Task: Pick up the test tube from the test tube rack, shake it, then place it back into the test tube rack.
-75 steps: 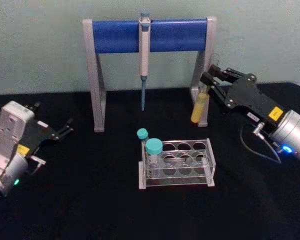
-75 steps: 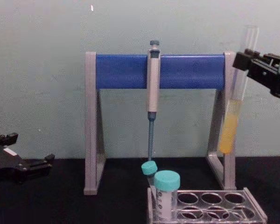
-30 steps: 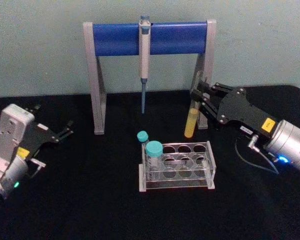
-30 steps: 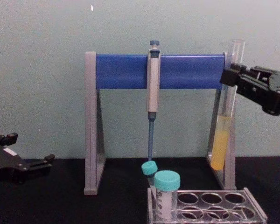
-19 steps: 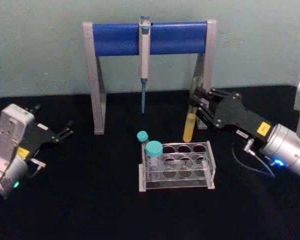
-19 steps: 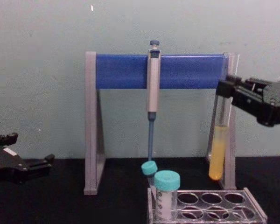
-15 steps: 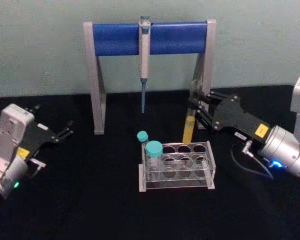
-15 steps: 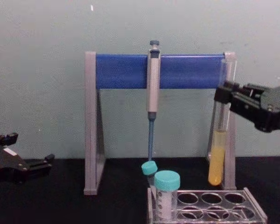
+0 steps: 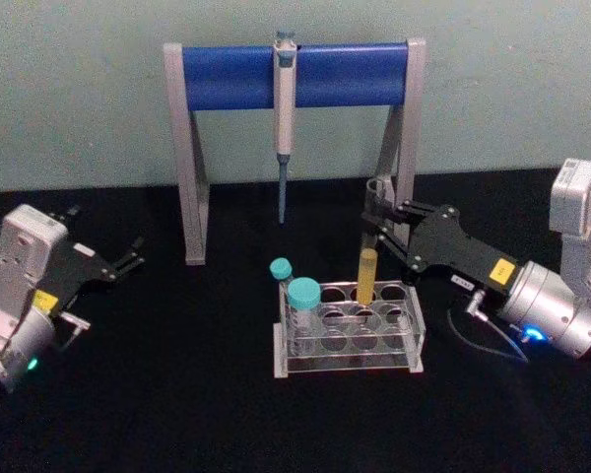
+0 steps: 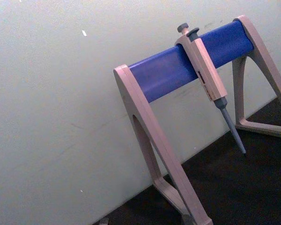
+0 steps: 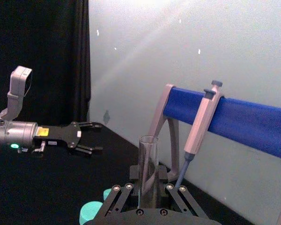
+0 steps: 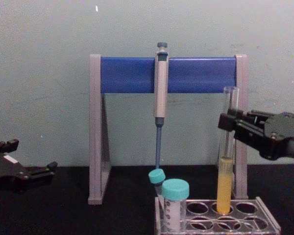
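My right gripper [image 9: 375, 213] is shut on the upper part of the test tube [image 9: 367, 268], a slim clear tube with yellow liquid low down. The tube stands upright with its lower end in the middle hole of the far row of the test tube rack [image 9: 415, 338]. From the chest, the same gripper [image 12: 227, 121] grips the tube [image 12: 224, 188] above the rack [image 12: 270, 221]. In the right wrist view the tube's open top [image 11: 148, 161] rises between the fingers. My left gripper [image 9: 130, 259] is parked, open, at the far left.
Two teal-capped tubes [image 9: 302, 293] stand at the rack's left end. Behind it rises a grey-legged stand with a blue crossbar [image 9: 335, 74], with a pipette [image 9: 285, 108] hanging from its middle. The stand's right leg [image 12: 241, 127] is just behind the held tube.
The right gripper has carried the test tube down and leftward from beside the stand's right leg, and the tube's bottom now sits in a rack hole. The left arm has not moved.
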Controlling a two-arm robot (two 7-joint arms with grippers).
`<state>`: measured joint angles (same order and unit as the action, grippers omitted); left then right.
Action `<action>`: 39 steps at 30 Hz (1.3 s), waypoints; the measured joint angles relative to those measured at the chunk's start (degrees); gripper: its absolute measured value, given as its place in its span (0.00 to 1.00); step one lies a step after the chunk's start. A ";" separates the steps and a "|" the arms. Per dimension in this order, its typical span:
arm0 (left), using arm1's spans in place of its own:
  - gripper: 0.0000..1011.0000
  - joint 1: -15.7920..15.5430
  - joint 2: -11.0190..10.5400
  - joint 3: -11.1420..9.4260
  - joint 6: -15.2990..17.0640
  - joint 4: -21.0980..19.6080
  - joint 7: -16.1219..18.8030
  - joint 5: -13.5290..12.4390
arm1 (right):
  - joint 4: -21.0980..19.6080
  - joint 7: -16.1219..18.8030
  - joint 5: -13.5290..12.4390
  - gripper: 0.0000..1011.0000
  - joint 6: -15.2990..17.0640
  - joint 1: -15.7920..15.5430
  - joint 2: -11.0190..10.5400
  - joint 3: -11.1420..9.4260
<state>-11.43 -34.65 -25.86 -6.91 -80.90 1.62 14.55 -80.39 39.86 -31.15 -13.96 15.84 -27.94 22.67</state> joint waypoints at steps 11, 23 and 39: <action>0.99 0.00 0.00 0.00 0.00 0.00 0.00 0.00 | 1.77 0.08 0.56 0.23 0.72 0.59 0.42 0.80; 0.99 0.00 0.00 0.00 0.00 0.00 0.00 0.00 | 3.47 0.14 1.04 0.23 1.50 1.19 0.80 1.55; 0.99 0.00 0.00 0.00 0.00 0.00 0.00 0.00 | 4.87 0.29 1.95 0.23 2.06 1.73 1.02 2.41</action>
<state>-11.43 -34.65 -25.86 -6.91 -80.90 1.62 14.55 -75.52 40.15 -29.20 -11.90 17.57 -26.92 25.08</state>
